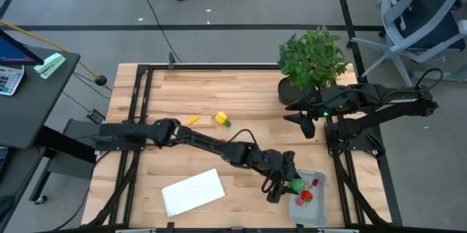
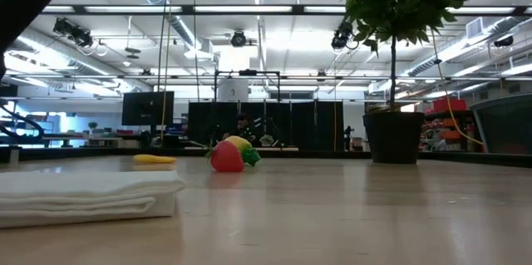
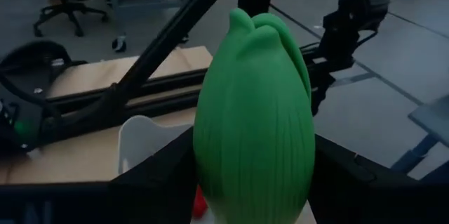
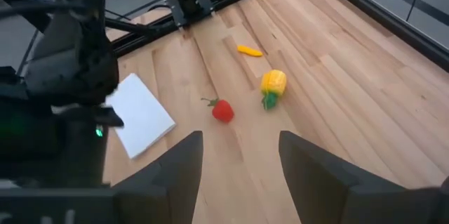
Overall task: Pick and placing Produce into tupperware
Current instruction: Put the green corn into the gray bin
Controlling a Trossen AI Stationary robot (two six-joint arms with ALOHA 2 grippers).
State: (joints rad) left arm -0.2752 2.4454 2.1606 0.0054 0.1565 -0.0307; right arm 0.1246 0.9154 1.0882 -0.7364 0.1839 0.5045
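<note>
My left gripper (image 1: 290, 183) reaches across to the near right of the table, shut on a large green oval piece of produce (image 3: 252, 126). It holds the piece over the left end of the pale tupperware (image 1: 318, 215), which has red pieces (image 1: 306, 196) in it. A yellow corn-like piece (image 1: 222, 119), a small yellow piece (image 1: 192, 120) and a red strawberry (image 4: 222, 109) lie on the wood mid-table. My right gripper (image 4: 238, 161) hangs open and empty above the table's right side, beside the plant pot. My left gripper pinches the green oval piece by its two long sides (image 3: 210, 175) between its two fingers. The fingers come from the table's left, slanting slightly down, and lie along the piece. Its pointed leafy tip (image 3: 256, 31) points away from the wrist, over the tupperware's rim (image 3: 140, 136).
A flat white sheet (image 1: 192, 191) lies near the front edge, left of the tupperware. A leafy potted plant (image 1: 312, 61) stands at the far right corner. Black frame rails (image 1: 139, 116) run along the table's sides. Bare wood lies at the far middle.
</note>
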